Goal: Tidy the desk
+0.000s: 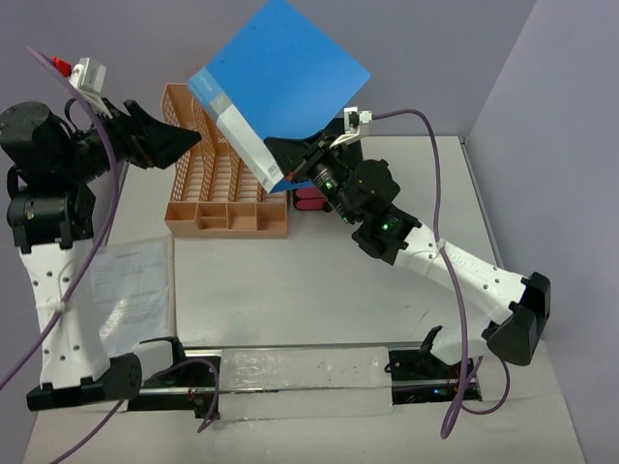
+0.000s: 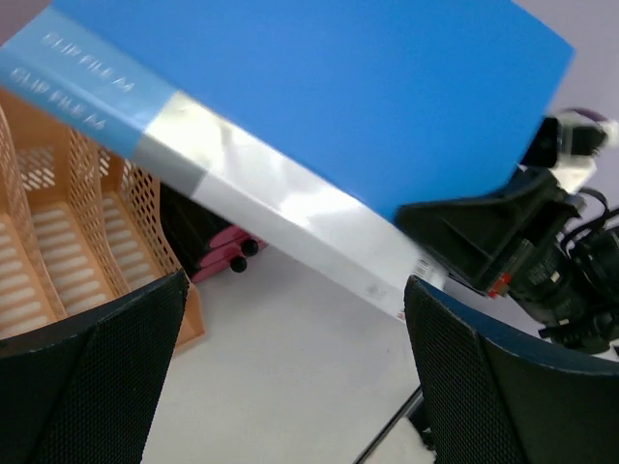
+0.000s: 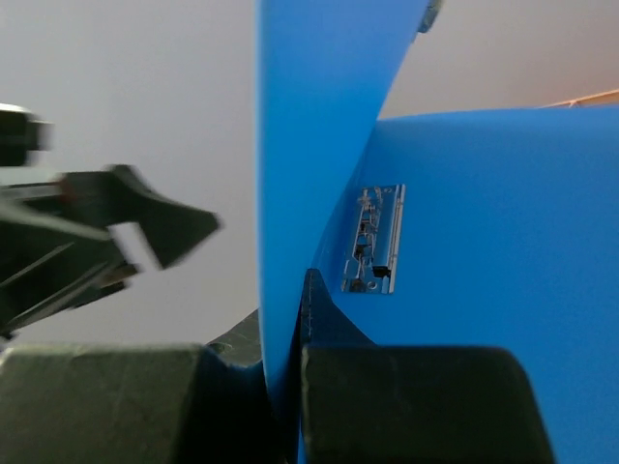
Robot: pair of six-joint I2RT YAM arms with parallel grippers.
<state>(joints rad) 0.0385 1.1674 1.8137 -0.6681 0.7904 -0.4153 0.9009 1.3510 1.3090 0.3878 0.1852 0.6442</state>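
Here, the right tool point(image 1: 292, 159) is clenched on a blue clip file point(image 1: 290, 58) and holds it in the air above the far part of the white bench point(image 1: 319, 290). The file hangs tilted, its pale spine sloping down toward the right arm. In the top view its lower corner overlaps the right end of the peach lattice file rack point(image 1: 227, 184); I cannot tell whether the two touch. The right wrist view shows the tool's fingers point(image 3: 406, 406) pinched on the edge of one blue cover, with the other cover splayed away to the right. The metal clip mechanism point(image 3: 375, 240) shows on the inside of that second cover.

The left tool point(image 1: 193, 137) is released, its two black fingers spread wide with nothing between them. It hangs over the far left corner of the rack, pointing toward the file and close to it but apart from it. From the left wrist, the file point(image 2: 319, 106) fills the upper part of the view, and "CLIP FILE A4" is printed on the blue end of its spine.

The rack stands on the far left part of the bench, its slots running away from the arms. A black box with pink drawers point(image 1: 311, 201) sits just beside its right end, under the right arm's wrist. A sheet of paper point(image 1: 126, 290) lies flat near the left edge of the bench, by the left arm's base.
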